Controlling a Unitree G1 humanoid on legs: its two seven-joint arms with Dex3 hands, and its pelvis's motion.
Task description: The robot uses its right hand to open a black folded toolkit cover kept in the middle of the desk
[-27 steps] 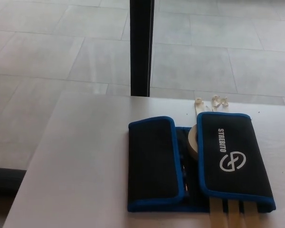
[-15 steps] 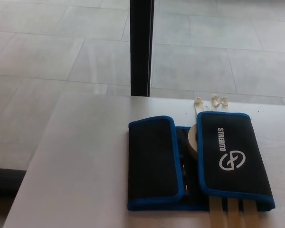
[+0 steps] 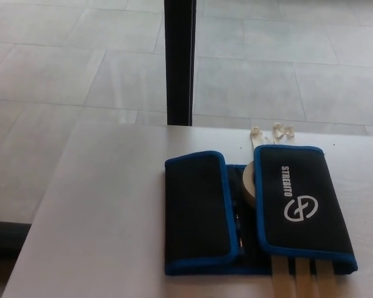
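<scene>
Neither hand shows, so I cannot tell the fingers' state, and the black toolkit cover [image 3: 255, 211] lies folded at lower right on the desk [image 3: 105, 205], unopened; next, I'd judge, the right hand must reach its logo flap.

no arms, no hands in view

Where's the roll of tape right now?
In the head view, the white tape roll sits tucked in the gap between the toolkit cover's left flap and its logo-printed right flap, right of the desk's centre.
</scene>
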